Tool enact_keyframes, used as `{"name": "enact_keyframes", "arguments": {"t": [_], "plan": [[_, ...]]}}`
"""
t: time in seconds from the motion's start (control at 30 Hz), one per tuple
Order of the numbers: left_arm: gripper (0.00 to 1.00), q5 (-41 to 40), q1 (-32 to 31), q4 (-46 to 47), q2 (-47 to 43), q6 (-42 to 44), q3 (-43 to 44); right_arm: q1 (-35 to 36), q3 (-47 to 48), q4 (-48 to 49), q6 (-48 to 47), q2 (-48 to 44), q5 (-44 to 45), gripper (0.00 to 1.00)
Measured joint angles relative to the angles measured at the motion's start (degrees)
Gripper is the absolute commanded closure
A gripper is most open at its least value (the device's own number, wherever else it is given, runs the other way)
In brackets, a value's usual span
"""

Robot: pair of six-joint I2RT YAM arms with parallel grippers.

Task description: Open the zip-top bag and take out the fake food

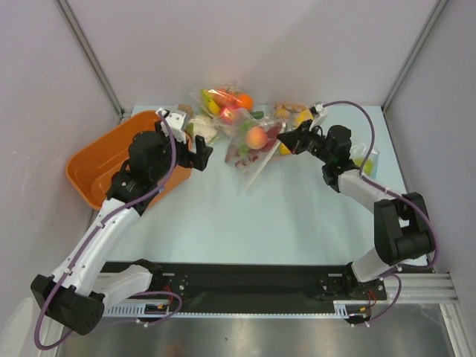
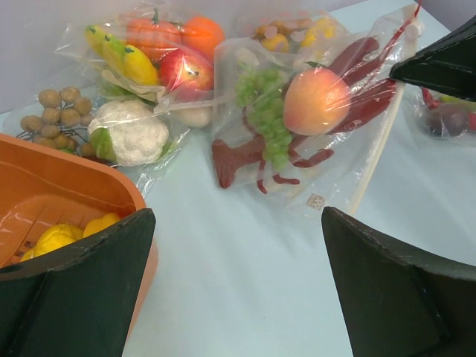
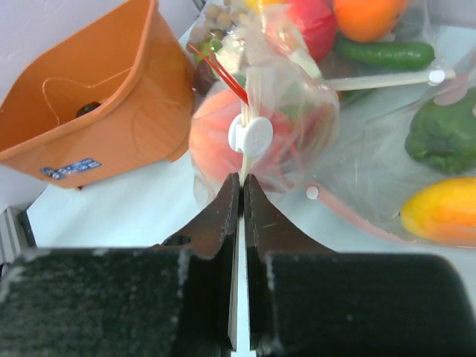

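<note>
On the left sits the orange plastic tub [image 1: 93, 167], and just beside it the left gripper [image 2: 236, 223] hangs over the table, black fingers spread wide, nothing between them. Right of that, mid-table in front of a heap of other bagged toys, is the clear crinkly zip-top bag [image 2: 327, 175], its fake food inside: red lobster [image 2: 230, 160], pink-orange peach [image 2: 316, 100], green grape bunch [image 2: 264, 119]. The right gripper [image 3: 242, 182] is pinched tight on the white zip strip [image 2: 375, 156], just short of the round white slider [image 3: 251, 137]. The opening step, I'd say; next the left must close in and brace the bag.
</note>
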Motion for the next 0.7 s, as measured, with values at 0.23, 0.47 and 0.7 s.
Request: {"name": "enact_keyframes", "arguments": {"t": [0.23, 0.47, 0.7], "plan": [[0.0, 2.4, -0.5, 0.81, -0.02, 0.44, -0.66, -1.29, 3.21, -14.36, -7.1, -7.93, -8.17, 1.0], [0.0, 5.18, -3.69, 2.21, -0.02, 2.25, -0.87, -1.29, 8.85, -29.0, -13.27, -14.49, -16.0, 1.0], [0.0, 7.34, -9.11, 3.06, -0.02, 5.2, -0.44, -1.36, 13.14, -37.88, -15.56, -17.84, -24.35, 1.0]]}}
